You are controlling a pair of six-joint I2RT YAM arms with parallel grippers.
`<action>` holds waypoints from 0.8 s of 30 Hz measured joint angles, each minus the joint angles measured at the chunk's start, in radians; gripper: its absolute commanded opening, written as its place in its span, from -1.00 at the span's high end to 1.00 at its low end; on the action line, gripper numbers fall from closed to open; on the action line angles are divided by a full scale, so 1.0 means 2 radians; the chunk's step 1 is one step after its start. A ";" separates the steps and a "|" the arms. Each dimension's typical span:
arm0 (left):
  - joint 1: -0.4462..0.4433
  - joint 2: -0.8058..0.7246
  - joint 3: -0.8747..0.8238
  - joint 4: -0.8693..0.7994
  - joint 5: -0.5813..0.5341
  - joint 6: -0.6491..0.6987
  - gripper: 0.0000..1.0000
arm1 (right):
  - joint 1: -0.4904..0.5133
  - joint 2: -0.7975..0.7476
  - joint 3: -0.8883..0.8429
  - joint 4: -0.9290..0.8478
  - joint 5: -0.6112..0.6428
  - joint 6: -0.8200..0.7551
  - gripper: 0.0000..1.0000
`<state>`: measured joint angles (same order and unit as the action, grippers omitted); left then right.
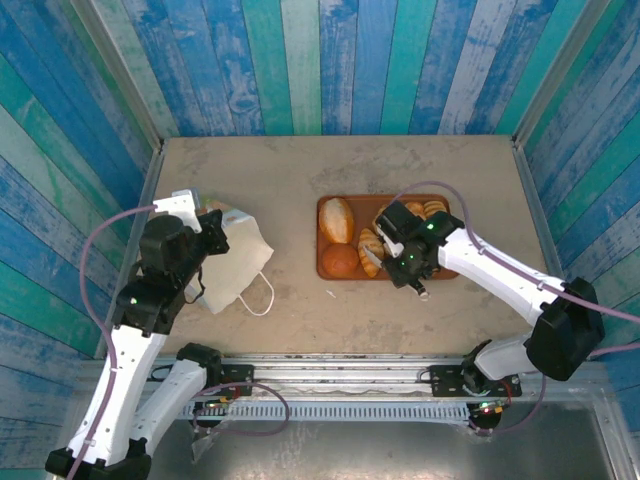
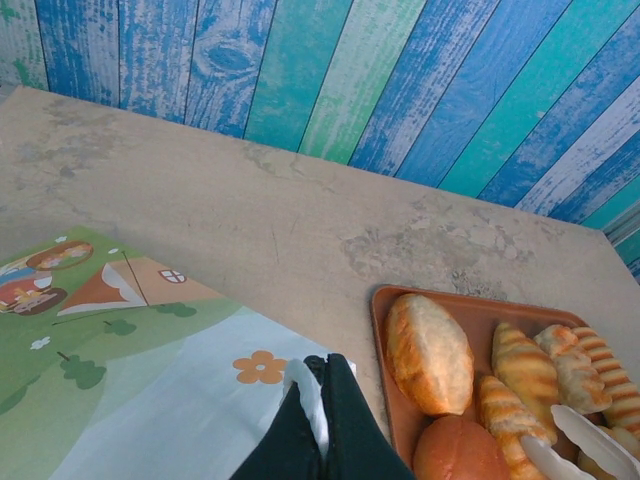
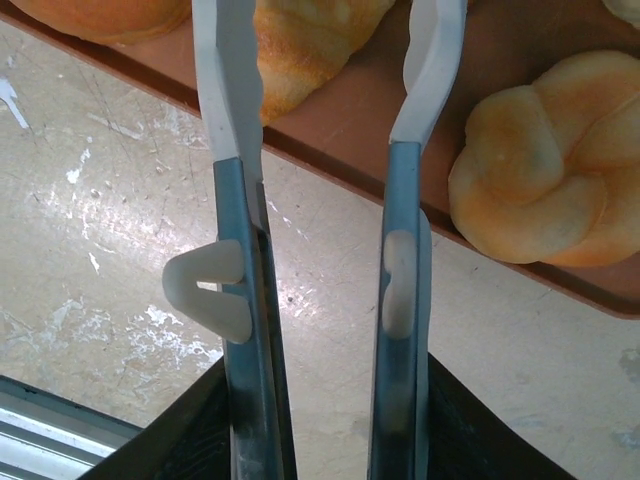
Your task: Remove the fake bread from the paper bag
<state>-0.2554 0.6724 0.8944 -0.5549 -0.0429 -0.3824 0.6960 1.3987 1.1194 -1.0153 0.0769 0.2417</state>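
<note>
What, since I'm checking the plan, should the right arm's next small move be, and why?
Probably lift the right end effector clear of the tray: its jaws hold a pair of tongs above it, bread lies on the tray, and the left end effector pinches the paper bag's edge.

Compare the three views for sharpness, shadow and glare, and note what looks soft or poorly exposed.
Top external view: even, diffuse light, faint shadows, the paper bag bright but readable. Left wrist view: bag print crisp, the left gripper dark and featureless. Right wrist view: the tongs carry a pale sheen along their arms; the knotted roll looks slightly soft.
</note>
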 measured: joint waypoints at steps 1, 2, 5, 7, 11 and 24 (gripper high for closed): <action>0.000 0.001 0.000 0.002 0.000 0.000 0.96 | 0.000 -0.005 0.000 0.001 0.001 -0.001 0.09; 0.000 0.002 0.000 0.003 0.001 0.000 0.96 | 0.000 -0.010 0.000 0.001 0.002 -0.002 0.08; 0.000 0.003 0.000 0.007 0.004 -0.003 0.96 | 0.000 -0.032 0.000 0.003 0.008 -0.004 0.05; 0.000 0.005 0.000 0.008 0.006 -0.005 0.96 | 0.000 -0.048 0.000 0.006 0.014 -0.005 0.05; 0.000 0.006 0.000 0.008 0.009 -0.008 0.96 | 0.000 -0.075 0.000 0.012 0.028 -0.009 0.09; 0.000 0.006 0.000 0.011 0.014 -0.019 0.98 | 0.000 -0.165 -0.001 0.061 0.073 -0.011 0.12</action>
<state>-0.2554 0.6834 0.8944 -0.5320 -0.0139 -0.4206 0.6952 1.0687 1.1175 -0.8928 0.2226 0.2192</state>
